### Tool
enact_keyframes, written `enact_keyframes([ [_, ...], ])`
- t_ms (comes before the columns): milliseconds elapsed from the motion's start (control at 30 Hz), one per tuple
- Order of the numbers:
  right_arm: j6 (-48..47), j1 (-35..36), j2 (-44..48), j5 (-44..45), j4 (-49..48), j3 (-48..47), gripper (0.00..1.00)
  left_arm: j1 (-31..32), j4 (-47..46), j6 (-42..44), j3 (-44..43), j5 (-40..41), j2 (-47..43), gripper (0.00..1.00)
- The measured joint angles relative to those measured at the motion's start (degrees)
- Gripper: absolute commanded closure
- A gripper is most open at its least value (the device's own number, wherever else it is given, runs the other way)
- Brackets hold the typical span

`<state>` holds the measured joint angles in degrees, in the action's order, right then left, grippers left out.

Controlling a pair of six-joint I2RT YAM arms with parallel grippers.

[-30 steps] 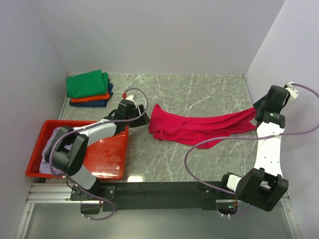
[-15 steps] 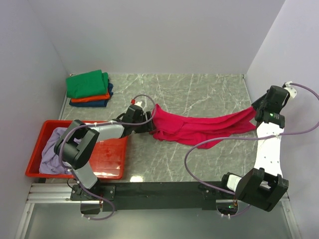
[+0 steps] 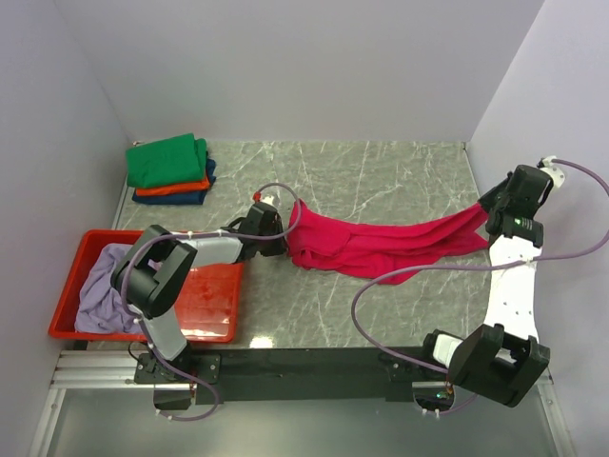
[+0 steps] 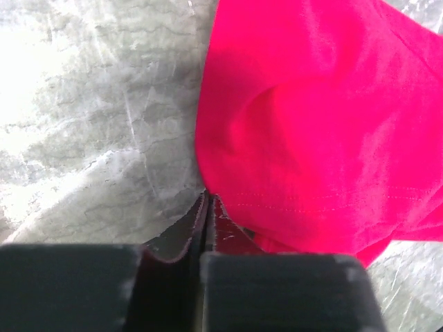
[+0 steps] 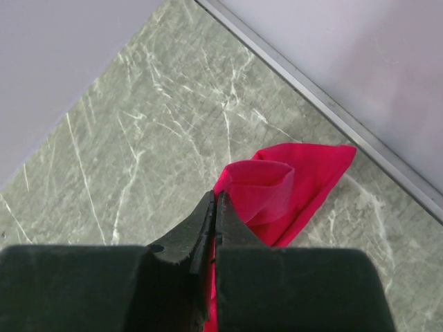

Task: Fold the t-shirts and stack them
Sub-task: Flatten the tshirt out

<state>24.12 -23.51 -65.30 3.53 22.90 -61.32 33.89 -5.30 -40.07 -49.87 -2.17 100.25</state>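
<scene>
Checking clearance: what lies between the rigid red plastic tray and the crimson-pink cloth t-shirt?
The left gripper, shut on the crimson-pink t-shirt's edge, over grey marbled tabletop; top external view.

A crimson-pink t-shirt (image 4: 325, 117) is seen spread in soft folds over the right side of the grey marbled table (image 4: 97, 104), a stitched hem running along its lower part. Its near edge is pinched by the left hand (image 4: 210, 202), whose dark fingers (image 4: 173, 245) are pressed together.
</scene>
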Motion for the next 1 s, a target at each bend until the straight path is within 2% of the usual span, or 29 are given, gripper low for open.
enact_keyframes([
  [400,-0.2,0.0,1.5,-1.7,-0.9,1.9,1.0,0.1,4.2,0.3,-3.0,1.0,-0.8,1.0],
  [533,-0.3,0.7,2.4,-2.0,-0.9,1.9,1.0,0.1,7.4,0.3,-3.1,2.4,-5.9,1.0],
  [600,-0.5,1.7,3.2,-1.9,-1.1,2.5,1.0,0.0,8.7,0.3,-3.1,3.6,-11.5,1.0],
  [800,-0.9,5.3,4.8,-1.4,-1.0,4.5,1.0,-0.1,9.1,0.2,-1.4,5.7,-21.3,1.0],
  [1000,-1.1,6.5,5.2,-1.0,-1.0,5.8,1.0,-0.2,6.1,-1.7,5.6,3.2,-19.4,1.0],
])
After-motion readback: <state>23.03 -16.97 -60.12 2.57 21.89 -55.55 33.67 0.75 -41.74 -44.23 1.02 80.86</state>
